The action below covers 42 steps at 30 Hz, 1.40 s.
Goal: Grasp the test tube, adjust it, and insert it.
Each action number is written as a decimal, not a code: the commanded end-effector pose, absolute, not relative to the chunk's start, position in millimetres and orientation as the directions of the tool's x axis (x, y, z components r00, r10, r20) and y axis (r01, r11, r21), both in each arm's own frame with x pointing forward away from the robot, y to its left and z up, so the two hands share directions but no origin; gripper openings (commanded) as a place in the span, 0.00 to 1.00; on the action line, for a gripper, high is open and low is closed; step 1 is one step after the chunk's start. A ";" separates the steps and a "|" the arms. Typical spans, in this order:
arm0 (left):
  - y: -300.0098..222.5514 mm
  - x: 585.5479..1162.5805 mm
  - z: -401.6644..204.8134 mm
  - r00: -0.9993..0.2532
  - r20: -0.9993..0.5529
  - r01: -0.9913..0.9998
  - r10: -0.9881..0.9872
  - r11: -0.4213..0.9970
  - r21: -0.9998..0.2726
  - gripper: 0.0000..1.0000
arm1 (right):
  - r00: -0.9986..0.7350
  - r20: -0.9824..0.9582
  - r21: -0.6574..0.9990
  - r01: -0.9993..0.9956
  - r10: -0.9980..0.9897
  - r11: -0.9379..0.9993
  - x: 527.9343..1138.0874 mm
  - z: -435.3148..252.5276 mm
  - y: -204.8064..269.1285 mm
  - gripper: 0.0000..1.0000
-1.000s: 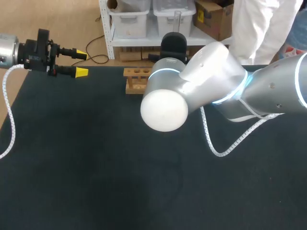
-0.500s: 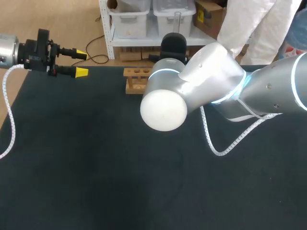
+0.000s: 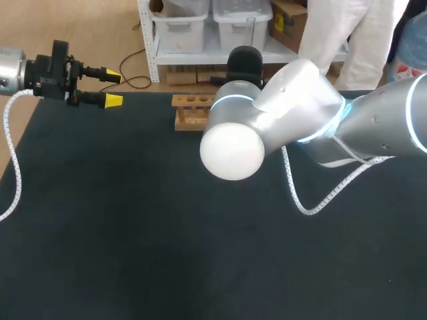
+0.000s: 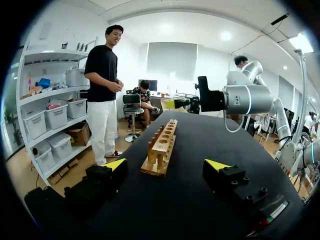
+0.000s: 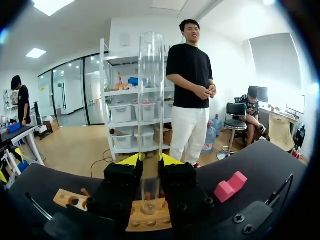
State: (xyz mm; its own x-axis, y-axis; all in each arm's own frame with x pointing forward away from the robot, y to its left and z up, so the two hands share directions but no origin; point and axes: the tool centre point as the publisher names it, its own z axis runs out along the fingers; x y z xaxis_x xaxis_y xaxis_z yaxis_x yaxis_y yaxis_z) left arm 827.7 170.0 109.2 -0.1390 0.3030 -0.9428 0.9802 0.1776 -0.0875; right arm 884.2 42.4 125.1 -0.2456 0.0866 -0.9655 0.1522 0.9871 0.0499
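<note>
A clear test tube (image 5: 151,90) is gripped upright by the right hand (image 5: 150,161) at the wooden rack (image 3: 190,111) at the table's (image 3: 133,233) 12 o'clock, the left hand (image 3: 113,88) spread wide at 10 o'clock.

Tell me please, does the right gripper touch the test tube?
Touching. The right wrist view shows the right gripper shut on the upright test tube: its two yellow tips press against the glass from both sides, with no gap.

Head view: fixed, high, behind, looking down over the whole counter (image 3: 133,253).
Left wrist view: low at far left corner, facing along far edge.
Right wrist view: close, apparently just above wooden rack (image 5: 64,196).
Shared: rack, all three.
</note>
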 end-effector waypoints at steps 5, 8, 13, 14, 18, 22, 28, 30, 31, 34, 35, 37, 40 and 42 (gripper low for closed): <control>170.1 826.2 108.8 -0.137 -0.943 0.980 0.303 0.180 -0.085 1.00 | -0.245 -0.965 0.055 0.155 0.093 0.986 889.7 120.0 42.7 0.00; 170.1 826.2 108.8 -0.137 -0.943 0.980 0.303 0.180 -0.085 1.00 | -0.249 -0.964 0.057 0.154 0.094 0.986 889.9 118.2 43.7 0.00; 170.1 826.2 108.8 -0.137 -0.943 0.980 0.303 0.180 -0.085 1.00 | -0.261 -0.961 0.057 0.149 0.095 0.987 887.7 114.2 45.5 0.00; 170.1 826.2 108.8 -0.137 -0.943 0.980 0.303 0.180 -0.085 1.00 | -0.264 -0.960 0.058 0.148 0.096 0.987 887.4 113.4 45.8 0.00; 170.1 826.2 108.8 -0.137 -0.943 0.980 0.303 0.180 -0.085 1.00 | -0.273 -0.956 0.065 0.152 0.105 0.986 886.2 109.0 47.2 0.00; 170.1 826.2 108.8 -0.137 -0.943 0.980 0.303 0.180 -0.085 1.00 | -0.286 -0.952 0.072 0.148 0.113 0.986 886.1 101.0 51.9 0.00; 170.1 826.2 108.8 -0.137 -0.943 0.980 0.303 0.180 -0.085 1.00 | -0.305 -0.944 0.081 0.147 0.123 0.986 886.4 89.1 57.0 0.00; 170.1 826.2 108.8 -0.137 -0.943 0.980 0.303 0.180 -0.085 1.00 | -0.311 -0.942 0.084 0.151 0.128 0.985 885.7 86.8 57.3 0.00; 170.1 826.2 108.8 -0.137 -0.943 0.980 0.303 0.180 -0.085 1.00 | -0.313 -0.941 0.084 0.155 0.130 0.984 885.0 85.5 57.4 0.00; 170.1 826.2 108.8 -0.137 -0.943 0.980 0.303 0.180 -0.085 1.00 | -0.319 -0.937 0.091 0.164 0.140 0.982 883.2 81.1 57.2 0.00; 170.1 826.2 108.8 -0.137 -0.943 0.980 0.303 0.180 -0.085 1.00 | -0.322 -0.936 0.092 0.167 0.143 0.982 882.5 79.9 57.3 0.00; 170.1 826.2 108.8 -0.137 -0.943 0.980 0.303 0.180 -0.085 1.00 | -0.326 -0.934 0.092 0.173 0.145 0.981 881.4 77.5 57.4 0.00; 170.1 826.2 108.8 -0.137 -0.943 0.980 0.303 0.180 -0.085 1.00 | -0.332 -0.932 0.094 0.174 0.149 0.980 879.9 74.9 57.4 0.00; 170.1 826.2 108.8 -0.137 -0.943 0.980 0.303 0.180 -0.085 1.00 | -0.337 -0.930 0.094 0.173 0.149 0.980 878.6 73.5 57.5 0.00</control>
